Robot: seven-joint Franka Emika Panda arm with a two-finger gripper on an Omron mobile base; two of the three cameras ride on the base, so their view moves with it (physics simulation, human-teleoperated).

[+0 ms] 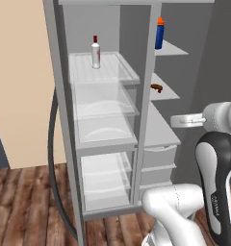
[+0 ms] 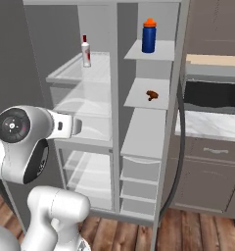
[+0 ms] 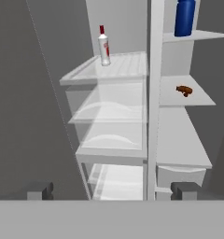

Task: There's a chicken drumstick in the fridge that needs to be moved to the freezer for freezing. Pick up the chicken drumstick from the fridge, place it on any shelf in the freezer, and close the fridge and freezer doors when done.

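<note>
The chicken drumstick (image 1: 157, 87) (image 2: 152, 94) (image 3: 184, 90) is a small reddish-brown lump lying on the middle shelf (image 3: 188, 100) of the freezer (image 2: 146, 122), the narrow right half of the grey unit. The fridge (image 1: 103, 120) is the wider left half with glass shelves. My gripper (image 3: 113, 191) is open and holds nothing; it hangs well back from the unit, higher than the drawers. The fridge and freezer doors are swung open, and their dark handles (image 1: 54, 158) (image 2: 180, 162) show edge-on at the unit's two sides.
A white red-capped bottle (image 1: 95, 52) (image 3: 104, 46) stands on the top glass shelf. A blue orange-capped bottle (image 1: 159, 34) (image 2: 149, 37) stands on the top freezer shelf. To the right are a counter (image 2: 207, 125) and a dark microwave (image 2: 212, 98).
</note>
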